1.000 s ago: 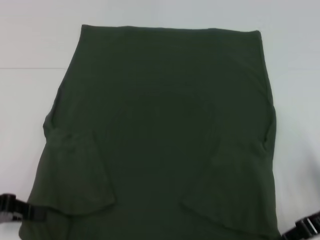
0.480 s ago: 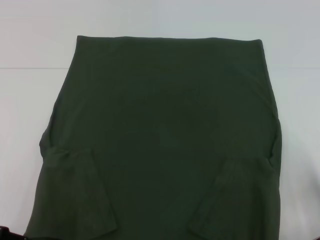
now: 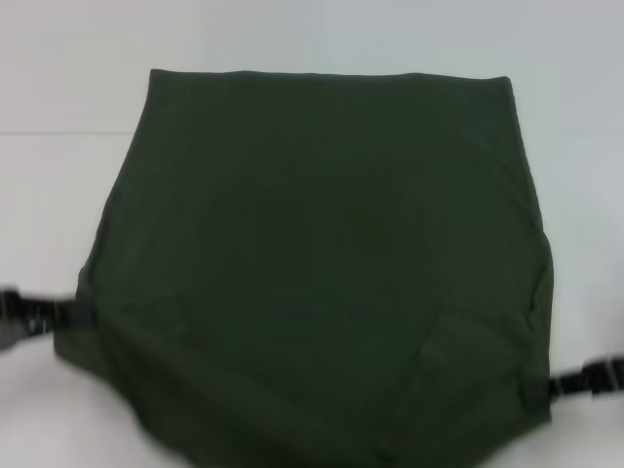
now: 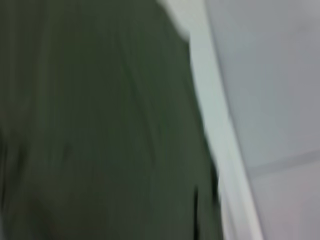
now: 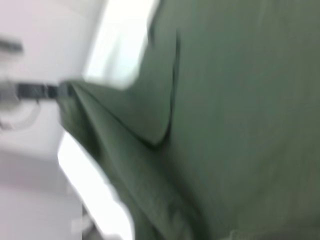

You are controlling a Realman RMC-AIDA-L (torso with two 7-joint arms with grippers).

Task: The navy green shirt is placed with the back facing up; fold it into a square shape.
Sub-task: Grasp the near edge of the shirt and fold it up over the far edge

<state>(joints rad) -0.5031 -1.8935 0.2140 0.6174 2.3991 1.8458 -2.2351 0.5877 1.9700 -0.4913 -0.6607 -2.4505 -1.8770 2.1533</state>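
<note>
Head view has the big dark olive-green cotton shirt spread over a plain white tabletop, with more of the tabletop behind it. The left gripper pinches its near left corner and the right gripper is clamped on the near right corner, both lifting the edge.

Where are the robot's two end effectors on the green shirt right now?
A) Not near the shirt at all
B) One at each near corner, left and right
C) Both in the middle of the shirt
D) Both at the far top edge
B: in the head view the left end effector meets the navy green shirt at its near left corner, and the right end effector at its near right corner.
</note>
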